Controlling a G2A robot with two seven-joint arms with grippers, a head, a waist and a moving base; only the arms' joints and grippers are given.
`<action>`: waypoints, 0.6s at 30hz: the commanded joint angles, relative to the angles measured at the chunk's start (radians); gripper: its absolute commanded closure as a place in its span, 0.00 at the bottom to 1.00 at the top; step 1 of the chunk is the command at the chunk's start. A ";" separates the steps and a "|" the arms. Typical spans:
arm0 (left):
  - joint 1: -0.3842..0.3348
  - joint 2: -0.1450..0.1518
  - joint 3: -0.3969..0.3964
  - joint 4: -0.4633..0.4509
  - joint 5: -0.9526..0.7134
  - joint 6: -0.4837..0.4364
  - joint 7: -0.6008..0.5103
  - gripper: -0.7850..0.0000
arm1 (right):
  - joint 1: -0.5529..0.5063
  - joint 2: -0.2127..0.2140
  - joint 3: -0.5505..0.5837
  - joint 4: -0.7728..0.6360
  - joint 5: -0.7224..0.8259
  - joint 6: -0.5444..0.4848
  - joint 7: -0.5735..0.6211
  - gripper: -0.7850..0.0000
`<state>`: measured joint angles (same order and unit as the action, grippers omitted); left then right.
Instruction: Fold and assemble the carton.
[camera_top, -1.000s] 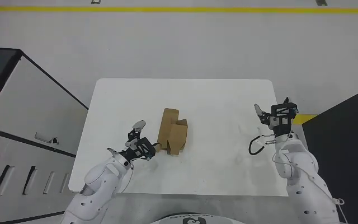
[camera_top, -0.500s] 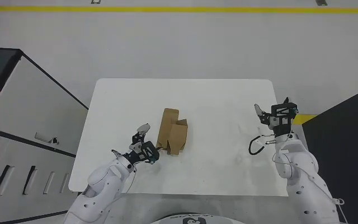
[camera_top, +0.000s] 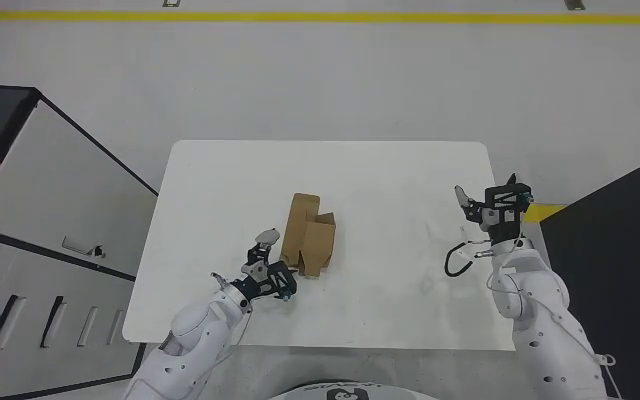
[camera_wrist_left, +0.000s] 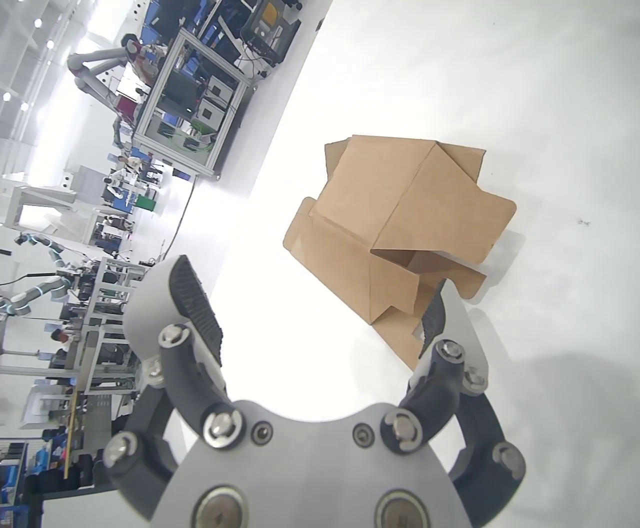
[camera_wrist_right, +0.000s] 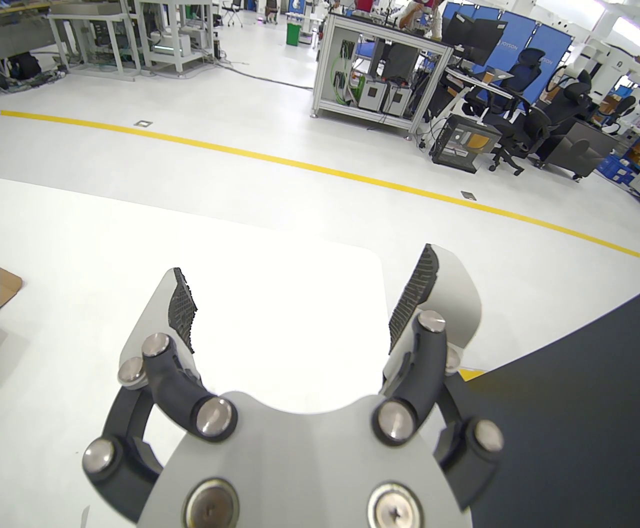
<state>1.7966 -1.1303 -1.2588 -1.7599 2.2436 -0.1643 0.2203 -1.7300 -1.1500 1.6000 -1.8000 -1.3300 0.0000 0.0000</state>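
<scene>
With left end effector (camera_wrist_left: 310, 285) spread wide beside the half-folded brown cardboard carton (camera_wrist_left: 400, 220), pinch its loose flap (camera_wrist_left: 395, 332) near the crease, then brace with the equally spread right end effector (camera_wrist_right: 302, 280).

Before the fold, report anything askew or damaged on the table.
The carton lies half-formed on its side, flaps splayed at uneven angles, one flat on the table beside the left gripper. No tears or spills.

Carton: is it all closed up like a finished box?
No, the carton lies on the white table with one end open and its flaps sticking out.
</scene>
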 joint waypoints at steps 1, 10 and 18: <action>-0.008 -0.001 0.019 0.013 0.014 -0.003 -0.001 0.00 | 0.000 0.000 0.000 0.000 0.000 0.000 0.000 0.00; -0.050 -0.019 0.082 0.076 -0.027 0.079 -0.058 0.00 | 0.000 0.000 0.000 0.000 0.000 0.000 0.000 0.00; -0.055 -0.020 0.086 0.082 -0.031 0.083 -0.056 0.00 | 0.000 0.000 0.000 0.000 0.000 0.000 0.000 0.00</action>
<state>1.7430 -1.1498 -1.1746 -1.6810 2.2166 -0.0805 0.1626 -1.7300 -1.1500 1.6000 -1.8000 -1.3300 0.0000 0.0000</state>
